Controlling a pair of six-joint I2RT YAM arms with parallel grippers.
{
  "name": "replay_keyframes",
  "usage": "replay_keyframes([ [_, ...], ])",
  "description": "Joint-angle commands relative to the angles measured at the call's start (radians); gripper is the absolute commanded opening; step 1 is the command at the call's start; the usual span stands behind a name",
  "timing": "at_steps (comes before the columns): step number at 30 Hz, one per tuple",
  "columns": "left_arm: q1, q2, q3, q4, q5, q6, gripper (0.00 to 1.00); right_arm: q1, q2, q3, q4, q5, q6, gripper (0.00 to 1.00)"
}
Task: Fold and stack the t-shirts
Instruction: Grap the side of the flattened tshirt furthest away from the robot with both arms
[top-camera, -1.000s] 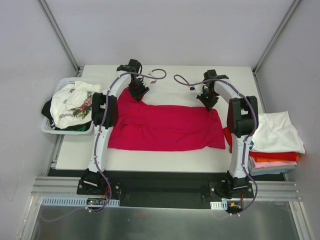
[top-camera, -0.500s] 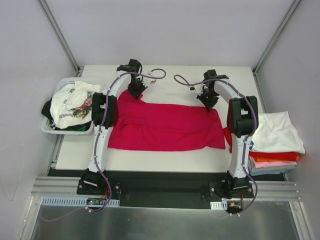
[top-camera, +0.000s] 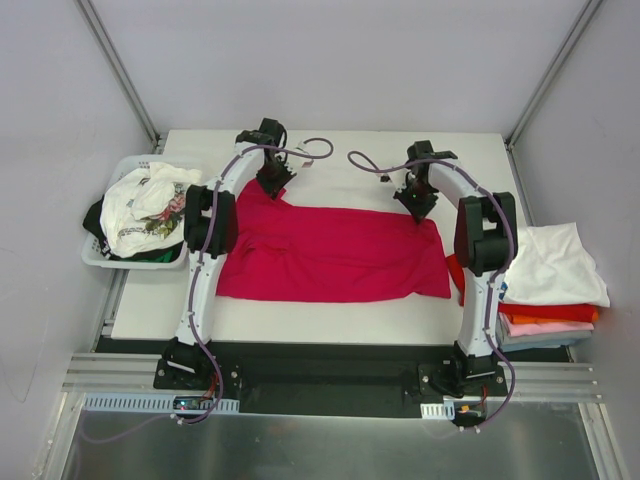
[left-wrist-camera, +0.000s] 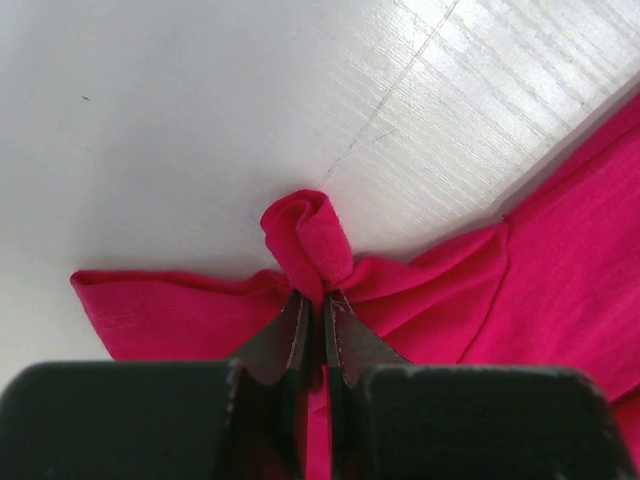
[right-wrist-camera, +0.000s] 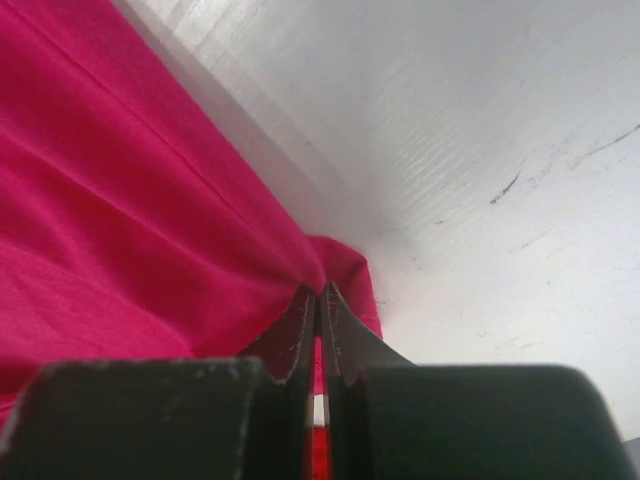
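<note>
Left gripper (left-wrist-camera: 312, 300) is clamped on the crimson shirt (left-wrist-camera: 560, 270). Jaws are pinched together on a bunched roll of its edge, with cloth puckering out past the tips. Right gripper (right-wrist-camera: 318, 295) likewise has its jaws closed on a corner of that shirt, and the fabric falls away toward 9 o'clock in its wrist view. From the top view I read the left grip at 11 o'clock on the table (top-camera: 350, 150) and the right between 2 and 3 o'clock, both on the shirt's far edge. Shirt lies spread across the middle, long side running 9 to 3. Basket (top-camera: 98, 258) sits off the table at 9 o'clock, with a white printed shirt (top-camera: 145, 205) heaped in it. Folded stack (top-camera: 545, 320) is at 4 o'clock, white shirt (top-camera: 550, 262) on top, red and pink layers under it.
</note>
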Motion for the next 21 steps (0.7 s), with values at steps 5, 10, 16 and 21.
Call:
replay_keyframes([
  [5,-0.004,-0.127,-0.027,0.014,-0.080,-0.056,0.00,-0.002,-0.145,-0.032,-0.011,0.022,0.014,0.01],
  [10,-0.015,-0.194,-0.078,0.020,-0.101,-0.073,0.00,0.006,-0.176,-0.046,-0.017,0.020,0.019,0.01],
  [16,-0.048,-0.280,-0.165,0.028,-0.129,-0.093,0.00,0.026,-0.213,-0.091,-0.022,0.020,0.023,0.01],
  [21,-0.071,-0.369,-0.280,0.033,-0.156,-0.107,0.00,0.040,-0.265,-0.149,-0.014,0.022,0.029,0.01],
])
